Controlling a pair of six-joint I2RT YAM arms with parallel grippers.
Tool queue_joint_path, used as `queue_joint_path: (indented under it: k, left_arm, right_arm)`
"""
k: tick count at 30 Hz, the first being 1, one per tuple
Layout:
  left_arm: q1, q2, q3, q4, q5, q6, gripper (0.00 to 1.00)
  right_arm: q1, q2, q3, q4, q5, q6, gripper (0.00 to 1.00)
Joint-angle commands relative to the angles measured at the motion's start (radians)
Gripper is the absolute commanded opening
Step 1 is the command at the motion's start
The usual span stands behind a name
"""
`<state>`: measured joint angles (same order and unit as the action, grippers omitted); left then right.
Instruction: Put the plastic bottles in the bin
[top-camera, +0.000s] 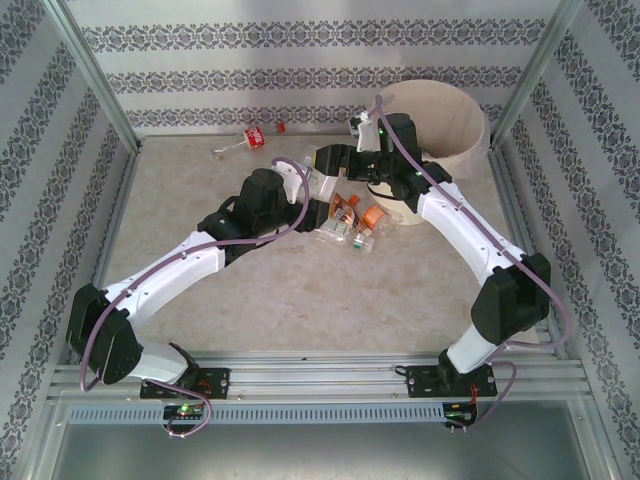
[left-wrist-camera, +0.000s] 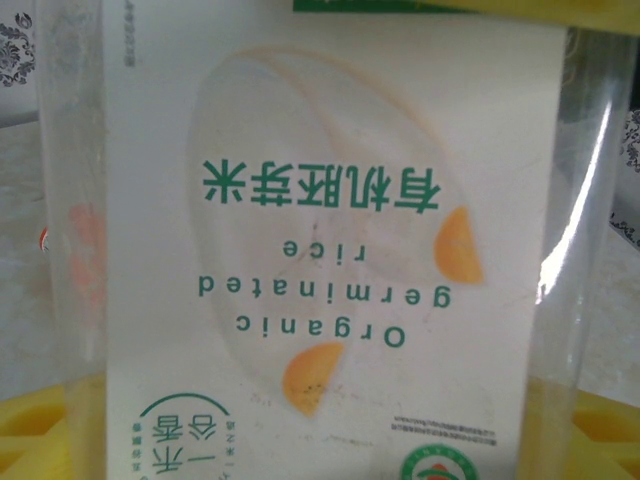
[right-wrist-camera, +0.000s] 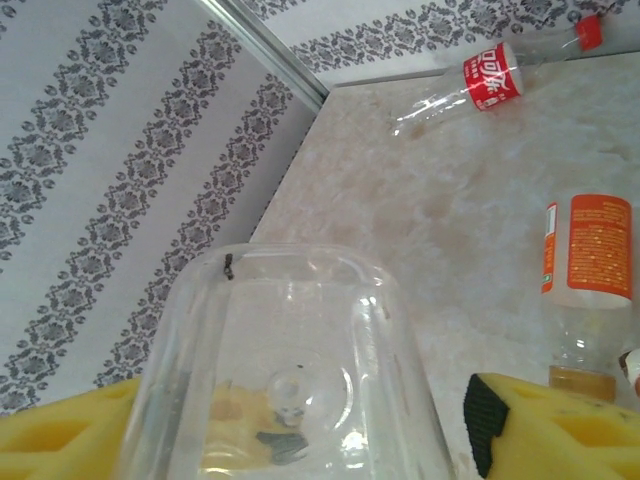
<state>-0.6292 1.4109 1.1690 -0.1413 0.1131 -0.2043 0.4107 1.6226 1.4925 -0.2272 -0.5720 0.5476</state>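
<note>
The bottles are scattered. A small pile (top-camera: 350, 222) lies on the surface (top-camera: 300, 290) just in front of the bin (top-camera: 440, 112), and a cola bottle (top-camera: 250, 138) lies alone by the back wall. One more is at the tools.

The rice bottle (left-wrist-camera: 330, 250), with its white label and green print, is clenched in the left tool (top-camera: 306, 180), raised at the near edge of the pile. The same bottle (right-wrist-camera: 290, 370) sits base-first between the pads (right-wrist-camera: 545, 425) of the right tool (top-camera: 362, 126), up by the bin's left rim. One pad seems to meet its side and the other shows a sliver of gap. I cannot tell whether that tool has a real hold or is merely around it.

From where I stand, passing the rice bottle from the left tool to the right is the step in hand. Thin plastic like this looks slippery and springy, so I'd want the squeeze to go on until the wall visibly gives a little, with the bottle centred between the pads rather than riding on one. Then it should travel well past the rim and be let go over the middle of the bin, since a drop near the edge could bounce back onto the surface.

The two arms are close together here. The left one would do best to hold the bottle steady until the right one has gripped it, then let go and stay clear of the right arm's path to the bin.
</note>
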Motion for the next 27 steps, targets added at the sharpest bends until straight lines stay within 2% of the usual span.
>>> queue_joint_path:
  k: [1,7,12,14,16,19,22,27]
  left_arm:
    - [-0.015,-0.012,0.015,0.057,0.005,0.019,0.42]
    - [-0.015,0.002,0.029,0.039,-0.006,0.013,0.43]
    - [-0.015,0.004,0.033,0.034,-0.016,0.003,0.47]
    - [-0.015,0.003,0.034,0.032,-0.018,-0.002,0.54]
    - [-0.014,0.002,0.042,0.028,-0.012,-0.007,0.76]
    - [-0.015,-0.01,0.05,0.024,0.008,-0.012,0.92]
    - [-0.013,-0.048,0.021,0.059,0.007,-0.024,1.0]
    - [-0.01,-0.13,-0.042,0.133,-0.005,-0.045,1.0]
  right_arm:
    - [0.008,0.016,0.028,0.012,-0.046,0.005,0.7]
    - [0.006,-0.008,0.016,0.017,-0.012,0.003,0.55]
    - [0.001,-0.025,0.014,0.031,-0.001,0.012,0.49]
    - [-0.002,-0.029,0.022,0.035,0.007,0.012,0.47]
    - [-0.003,-0.031,0.031,0.035,0.021,0.009,0.46]
    - [-0.007,-0.035,0.044,0.042,0.052,0.0,0.45]
    - [-0.014,-0.036,0.071,0.029,0.079,-0.022,0.44]
    - [-0.031,-0.044,0.109,0.011,0.123,-0.054,0.43]
